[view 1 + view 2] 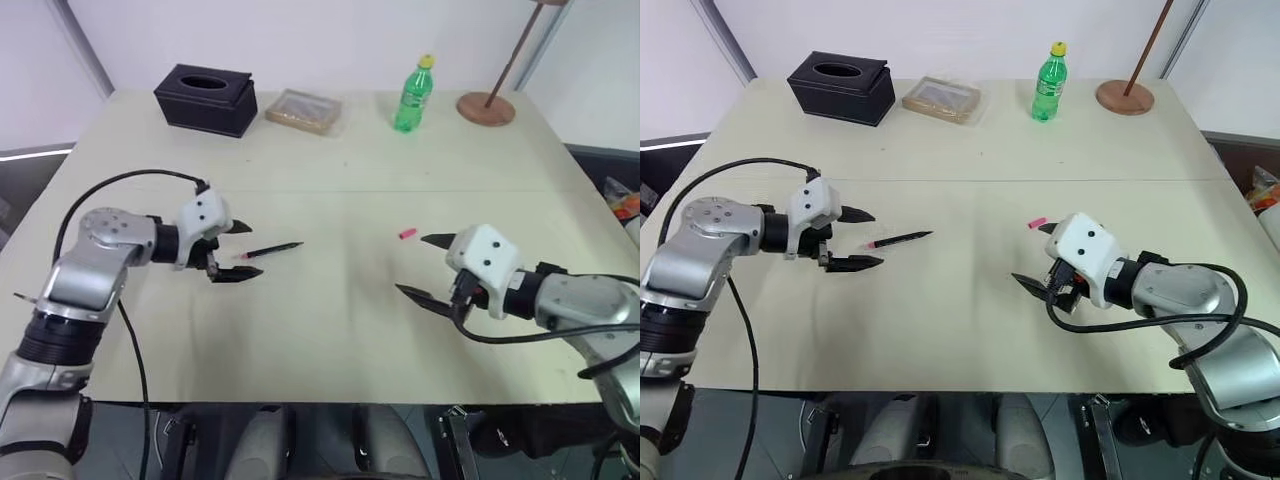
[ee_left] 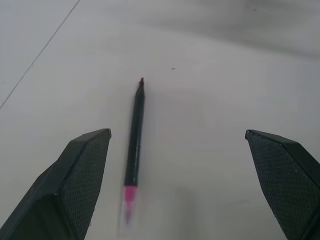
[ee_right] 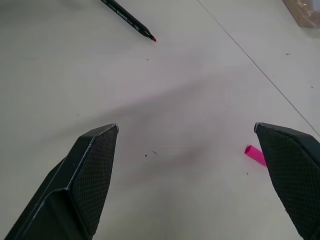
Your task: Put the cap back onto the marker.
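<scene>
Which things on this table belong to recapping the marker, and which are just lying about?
Belong to the job: marker, pink cap, left gripper, right gripper.

Lying about: black tissue box, green bottle, flat wrapped packet, round wooden stand.

Before me: pale surface (image 1: 330, 330) bearing marker (image 1: 270, 249), cap (image 1: 407, 233), tissue box (image 1: 205, 99), flat packet (image 1: 303, 110), green bottle (image 1: 413, 95), wooden stand base (image 1: 486, 107).

Uncapped black marker (image 1: 271, 248) lying flat (pink rear end), tiny pink cap (image 1: 407, 234) well apart, seemingly on its side
</scene>
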`<act>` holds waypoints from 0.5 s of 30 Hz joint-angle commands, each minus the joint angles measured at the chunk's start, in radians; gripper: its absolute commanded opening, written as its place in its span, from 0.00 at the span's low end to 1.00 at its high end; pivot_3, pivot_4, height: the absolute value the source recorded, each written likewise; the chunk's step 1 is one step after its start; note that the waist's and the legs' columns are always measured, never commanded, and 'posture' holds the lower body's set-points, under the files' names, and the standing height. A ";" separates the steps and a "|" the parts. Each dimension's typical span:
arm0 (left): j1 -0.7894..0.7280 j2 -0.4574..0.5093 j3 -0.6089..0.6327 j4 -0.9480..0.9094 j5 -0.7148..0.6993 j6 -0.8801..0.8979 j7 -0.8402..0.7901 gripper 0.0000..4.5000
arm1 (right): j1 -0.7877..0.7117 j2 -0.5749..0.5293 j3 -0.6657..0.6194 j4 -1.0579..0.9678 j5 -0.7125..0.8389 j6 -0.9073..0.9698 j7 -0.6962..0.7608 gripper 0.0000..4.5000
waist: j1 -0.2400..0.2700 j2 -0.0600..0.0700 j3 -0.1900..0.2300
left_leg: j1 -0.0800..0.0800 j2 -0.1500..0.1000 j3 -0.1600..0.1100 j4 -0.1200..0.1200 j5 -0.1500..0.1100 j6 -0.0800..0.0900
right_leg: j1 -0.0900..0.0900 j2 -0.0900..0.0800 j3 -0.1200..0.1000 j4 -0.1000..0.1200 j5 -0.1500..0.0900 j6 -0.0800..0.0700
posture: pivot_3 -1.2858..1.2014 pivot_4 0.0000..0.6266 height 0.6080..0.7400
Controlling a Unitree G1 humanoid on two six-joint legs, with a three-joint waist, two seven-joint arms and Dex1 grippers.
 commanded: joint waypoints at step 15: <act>0.017 0.029 0.028 -0.031 -0.027 -0.014 0.022 1.00 | 0.021 -0.004 -0.014 -0.018 0.016 -0.041 -0.029 0.99 | 0.001 0.000 0.000 | 0.000 0.000 0.000 0.000 0.000 0.000 | 0.000 0.000 0.000 0.000 0.000 0.000 | 0.52 0.24 1.00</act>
